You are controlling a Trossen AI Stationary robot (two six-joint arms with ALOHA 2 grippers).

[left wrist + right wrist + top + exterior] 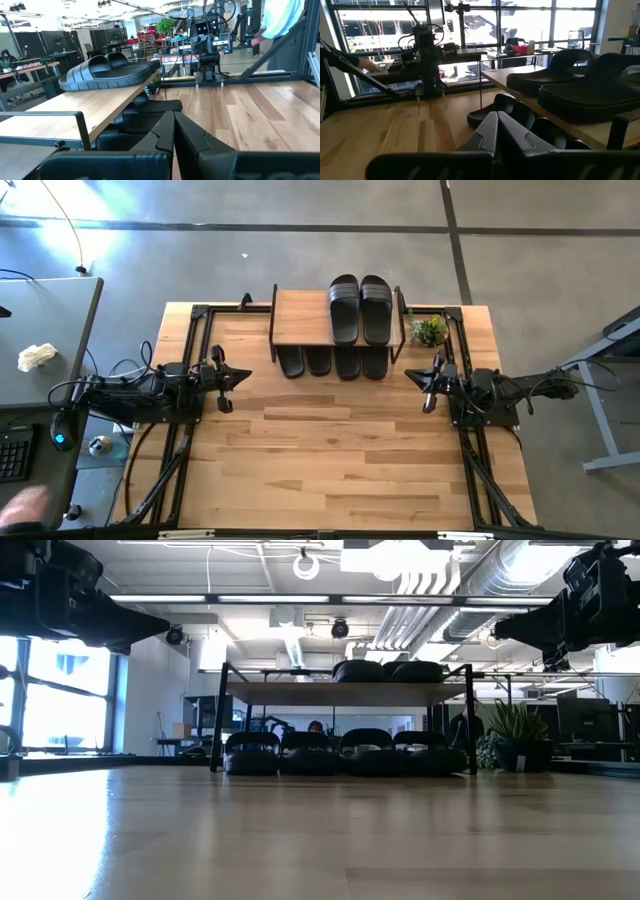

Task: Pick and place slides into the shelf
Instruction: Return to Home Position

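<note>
The left gripper (243, 377) and right gripper (413, 373) sit closed, empty (slides (360, 310) on and under shelf (300, 320)).

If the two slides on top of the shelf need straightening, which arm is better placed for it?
The right one, probably. The top slides lie on the right half of the shelf, nearer the right claw than the left claw.

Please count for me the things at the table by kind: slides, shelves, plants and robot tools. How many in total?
slides: 6, 2 on top, 4 beneath
shelf: 1
potted plant: 1
tools: 2, the left tool and the right tool, both shut
Total: 10
</note>
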